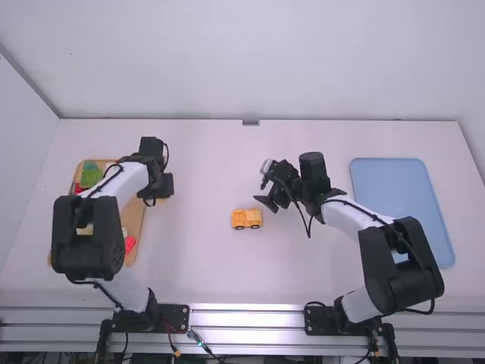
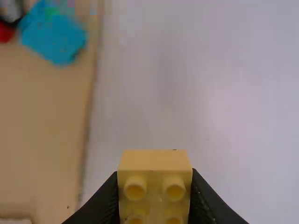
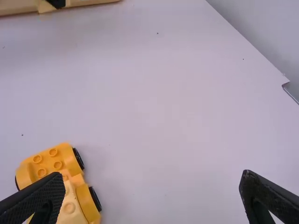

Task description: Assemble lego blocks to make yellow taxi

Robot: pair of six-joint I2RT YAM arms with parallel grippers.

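Note:
My left gripper (image 1: 158,199) is above the table beside the tan tray's right edge. In the left wrist view, the left gripper (image 2: 154,193) is shut on a yellow block (image 2: 154,161), whose studs face the camera. The yellow wheeled car (image 1: 246,218) sits on the middle of the table. Up and right of it stands my right gripper (image 1: 264,184), open. In the right wrist view, the right gripper (image 3: 153,179) has its fingers wide apart with nothing between them; the car (image 3: 50,163) is at lower left, partly behind one finger.
The tan tray (image 1: 135,220) with several coloured blocks, one of them green (image 1: 91,177), lies at the left under the left arm. A blue tray (image 1: 394,189) lies at the right, beyond the right arm. In the left wrist view, a blue block (image 2: 53,37) rests on the tan tray.

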